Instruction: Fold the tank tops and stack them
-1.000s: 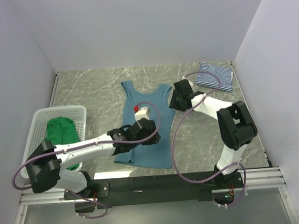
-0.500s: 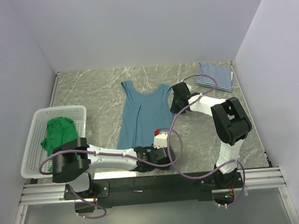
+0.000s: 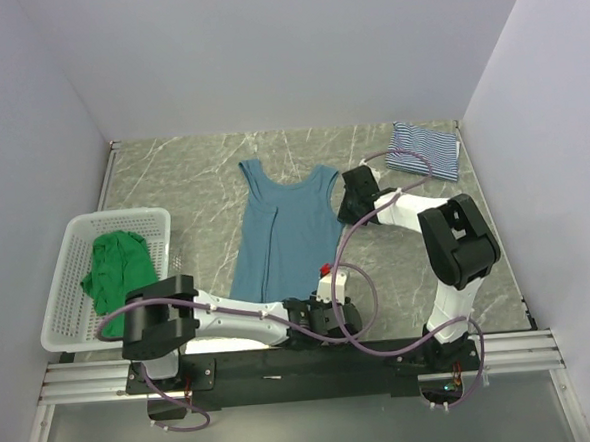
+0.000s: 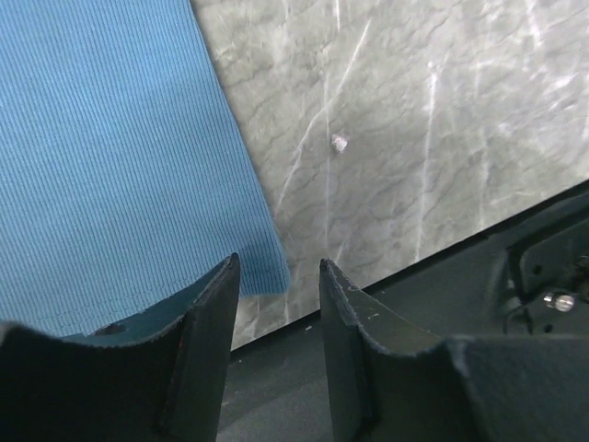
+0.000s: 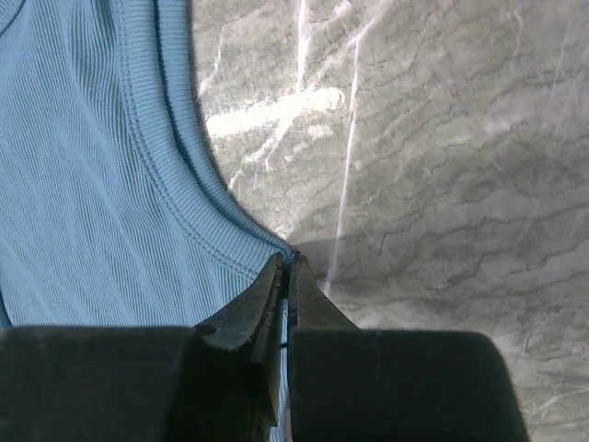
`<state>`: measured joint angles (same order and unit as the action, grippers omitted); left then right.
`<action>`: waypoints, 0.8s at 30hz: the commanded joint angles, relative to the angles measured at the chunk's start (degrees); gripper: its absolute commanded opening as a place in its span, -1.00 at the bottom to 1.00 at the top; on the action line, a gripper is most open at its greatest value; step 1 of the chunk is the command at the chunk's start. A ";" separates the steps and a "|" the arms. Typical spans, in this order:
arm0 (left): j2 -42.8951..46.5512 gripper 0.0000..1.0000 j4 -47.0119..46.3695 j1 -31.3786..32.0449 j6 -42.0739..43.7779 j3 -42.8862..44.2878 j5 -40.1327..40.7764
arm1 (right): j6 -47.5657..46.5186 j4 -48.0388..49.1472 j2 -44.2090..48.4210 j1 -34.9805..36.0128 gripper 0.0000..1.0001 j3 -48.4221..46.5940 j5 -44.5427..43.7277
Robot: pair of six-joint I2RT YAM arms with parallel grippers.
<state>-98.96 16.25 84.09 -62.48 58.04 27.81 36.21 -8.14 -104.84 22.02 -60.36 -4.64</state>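
The teal-blue tank top [image 3: 281,232] lies flat mid-table, its left side folded in lengthwise. My left gripper [image 3: 326,314] is open at the top's near right hem corner. In the left wrist view the corner [image 4: 267,272] lies between the parted fingers [image 4: 207,341] of the gripper [image 4: 279,276]. My right gripper [image 3: 352,202] is shut on the top's right armhole edge, and the right wrist view shows its tips [image 5: 286,262] pinching the ribbed edge [image 5: 184,221]. The striped tank top [image 3: 423,151] lies folded at the back right. The green tank top [image 3: 115,267] sits crumpled in the basket.
A white mesh basket [image 3: 71,245] stands at the left edge. The black rail [image 3: 304,361] runs along the table's near edge just on the near side of the left gripper. Walls close in the back and sides.
My left gripper has swept from the middle of the teal top down to its near right hem corner. The top lies as wide as before. My right gripper has stayed at the armhole edge.
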 commanded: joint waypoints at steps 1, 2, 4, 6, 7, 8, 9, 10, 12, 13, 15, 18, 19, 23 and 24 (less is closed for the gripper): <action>-2.46 -0.11 2.11 0.72 -0.98 2.95 2.51 | 0.00 -0.91 2.00 -0.58 -1.00 1.91 -0.10; -2.82 -0.14 2.64 0.81 -1.15 3.56 2.77 | 0.00 -1.00 2.18 -0.58 -1.00 2.08 -0.01; -3.61 -0.20 3.08 1.16 -1.50 3.92 3.56 | 0.00 -0.82 2.53 -0.58 -1.00 2.52 -0.10; -3.96 -0.45 3.52 1.60 -1.77 4.27 3.83 | 0.09 -0.47 3.40 -0.75 -1.00 3.31 -0.19; -4.31 -0.56 3.70 1.77 -1.86 4.36 4.18 | 0.09 -0.30 3.76 -0.75 -1.00 3.66 -0.10; -4.49 -0.76 4.40 2.04 -2.12 4.88 4.35 | 0.27 -0.12 4.11 -0.84 -1.00 4.02 -0.10; -4.75 -0.86 4.93 2.30 -2.47 5.15 4.44 | 0.18 -0.03 4.81 -1.10 -1.00 4.80 -0.01; -5.01 -0.99 5.28 2.48 -2.56 5.41 4.79 | 0.18 0.05 5.25 -1.19 -1.00 5.33 -0.36; -4.58 -0.99 5.81 3.44 -3.08 5.59 5.41 | -0.17 -0.29 6.65 -1.37 -1.00 6.21 -1.06; -3.62 -0.99 5.55 3.71 -3.09 5.42 5.76 | -0.34 -0.30 7.27 -1.45 -1.00 6.57 -1.85; -1.95 -0.99 3.98 4.32 -3.26 4.19 5.85 | -0.52 -0.91 9.46 -1.54 -1.00 7.88 -3.00; 3.05 -0.99 -2.24 4.50 -3.44 -0.46 4.53 | -1.05 -1.61 12.80 -1.54 -1.00 9.55 -5.19; 5.94 -0.99 -3.93 4.50 -3.61 -1.86 4.18 | -1.14 -1.88 13.60 -1.54 -1.00 9.82 -5.63; 12.37 -0.99 -8.34 4.41 -6.07 -9.33 3.83 | -2.10 -3.63 16.15 -0.84 -1.00 9.38 -6.08; 13.43 -0.99 -8.08 4.41 -8.16 -10.13 4.96 | -2.19 -4.42 16.42 -0.67 -1.00 8.77 -6.43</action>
<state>-89.89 13.15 88.33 -66.52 50.50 31.33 35.44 -10.66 -91.24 20.99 -50.52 -8.23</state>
